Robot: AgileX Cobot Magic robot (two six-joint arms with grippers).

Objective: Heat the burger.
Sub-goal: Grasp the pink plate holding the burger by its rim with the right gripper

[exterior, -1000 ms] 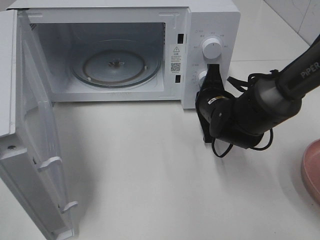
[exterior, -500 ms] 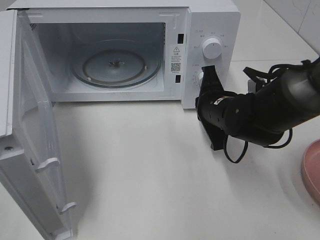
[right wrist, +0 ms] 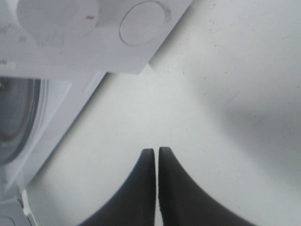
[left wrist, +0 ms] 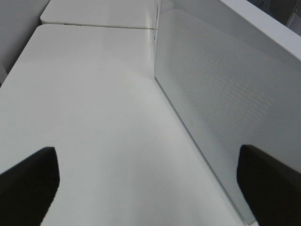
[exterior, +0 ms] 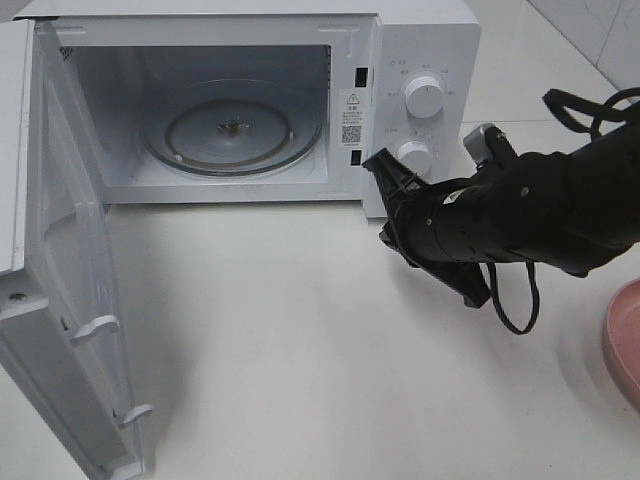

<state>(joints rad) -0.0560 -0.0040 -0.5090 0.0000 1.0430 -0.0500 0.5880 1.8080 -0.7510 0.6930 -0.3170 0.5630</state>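
**Right gripper clenched by the microwave dials, burger out of sight**

From the high camera I see the microwave (exterior: 420,40) across the top of the frame. Its door (exterior: 60,280) is swung wide open down the left edge, and the glass turntable (exterior: 232,130) inside is bare. My right gripper (exterior: 380,168) reaches in from the right of the frame. Its tip sits just below and left of the lower dial (exterior: 414,155), near the front corner of the oven, above the white table (exterior: 300,350). The right wrist view shows the right gripper (right wrist: 156,153) with its fingers pressed together and nothing between them. My left gripper (left wrist: 146,155) is spread wide and empty in its wrist view, over the table (left wrist: 94,94) alongside the perforated door panel (left wrist: 221,103). A pink plate (exterior: 625,340) peeks in at the right edge of the high view. I cannot tell where the burger is: none of my three views shows it.
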